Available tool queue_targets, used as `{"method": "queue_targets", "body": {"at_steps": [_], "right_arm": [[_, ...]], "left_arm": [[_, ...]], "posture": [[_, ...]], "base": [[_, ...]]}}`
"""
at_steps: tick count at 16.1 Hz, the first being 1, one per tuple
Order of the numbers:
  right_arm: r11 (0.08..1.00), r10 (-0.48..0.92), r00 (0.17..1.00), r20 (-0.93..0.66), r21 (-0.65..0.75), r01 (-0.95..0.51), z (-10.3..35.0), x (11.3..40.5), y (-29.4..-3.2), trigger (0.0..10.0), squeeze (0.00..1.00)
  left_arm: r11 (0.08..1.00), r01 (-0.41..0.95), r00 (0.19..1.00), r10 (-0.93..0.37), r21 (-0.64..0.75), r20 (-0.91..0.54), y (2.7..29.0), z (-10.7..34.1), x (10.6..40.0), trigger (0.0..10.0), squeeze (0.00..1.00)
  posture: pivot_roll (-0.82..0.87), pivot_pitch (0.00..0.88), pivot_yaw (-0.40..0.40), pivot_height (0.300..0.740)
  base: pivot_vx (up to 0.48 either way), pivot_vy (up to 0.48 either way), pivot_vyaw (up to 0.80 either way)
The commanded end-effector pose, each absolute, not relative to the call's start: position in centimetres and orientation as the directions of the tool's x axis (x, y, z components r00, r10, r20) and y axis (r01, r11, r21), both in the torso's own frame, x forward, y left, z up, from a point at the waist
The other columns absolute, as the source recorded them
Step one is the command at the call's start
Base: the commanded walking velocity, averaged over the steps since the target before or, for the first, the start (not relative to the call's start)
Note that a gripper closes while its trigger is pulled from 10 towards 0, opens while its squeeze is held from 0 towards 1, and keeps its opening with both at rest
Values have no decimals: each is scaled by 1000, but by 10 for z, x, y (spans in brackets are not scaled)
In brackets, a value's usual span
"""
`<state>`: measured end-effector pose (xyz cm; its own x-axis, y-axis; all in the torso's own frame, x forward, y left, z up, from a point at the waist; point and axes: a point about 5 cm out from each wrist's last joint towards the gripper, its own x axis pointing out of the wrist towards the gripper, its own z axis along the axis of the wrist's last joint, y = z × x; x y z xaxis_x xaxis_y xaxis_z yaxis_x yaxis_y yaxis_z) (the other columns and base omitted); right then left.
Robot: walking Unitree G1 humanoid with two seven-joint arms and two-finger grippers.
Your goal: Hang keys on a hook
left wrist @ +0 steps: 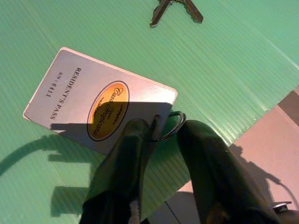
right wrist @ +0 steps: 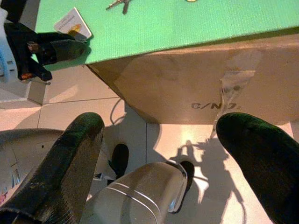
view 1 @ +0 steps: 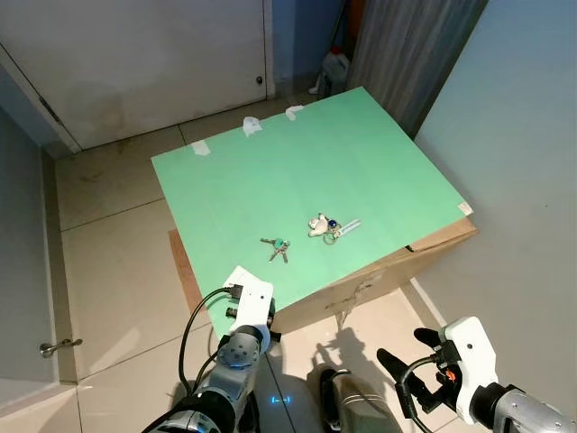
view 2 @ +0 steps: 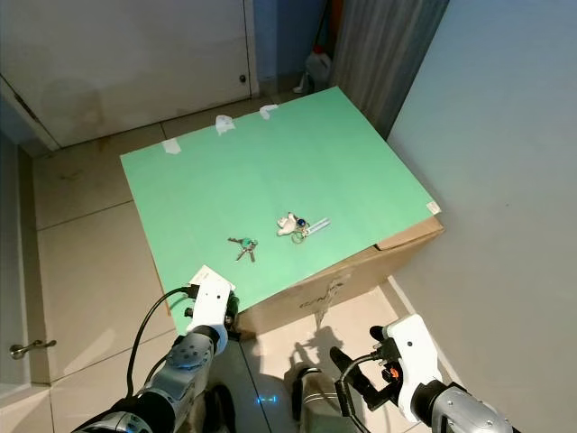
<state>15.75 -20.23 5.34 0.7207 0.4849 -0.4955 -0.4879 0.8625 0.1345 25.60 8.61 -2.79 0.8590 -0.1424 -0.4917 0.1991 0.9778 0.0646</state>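
both arms low, fingers [right wrist: 74,154] apart

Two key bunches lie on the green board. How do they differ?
The nearer bunch is plain: a few metal keys on a ring with a small green tag, lying closer to the left hand. The farther bunch is bulkier, with a white charm and a pale strip attached, and sits more toward the robot's right. Both lie flat on the green board, apart from each other and untouched.
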Motion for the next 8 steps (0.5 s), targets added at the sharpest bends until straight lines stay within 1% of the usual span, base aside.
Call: {"method": "queue_targets", "body": {"at_steps": [1, 8], "right_arm": [[864, 485, 714, -505, 147, -482, 52, 154, -200, 10000, 0], [859, 491, 709, -506, 147, -490, 51, 156, -199, 10000, 0]], "left_arm": [[979, 200, 853, -150, 48, -501, 84, -30, 253, 0, 0], [977, 205, 868, -155, 57, -471, 86, -27, 255, 0, 0]], "posture": [[-429, 243, 10, 717], [-418, 227, 7, 717]], "base": [[0, 0, 0], [0, 0, 0]]}}
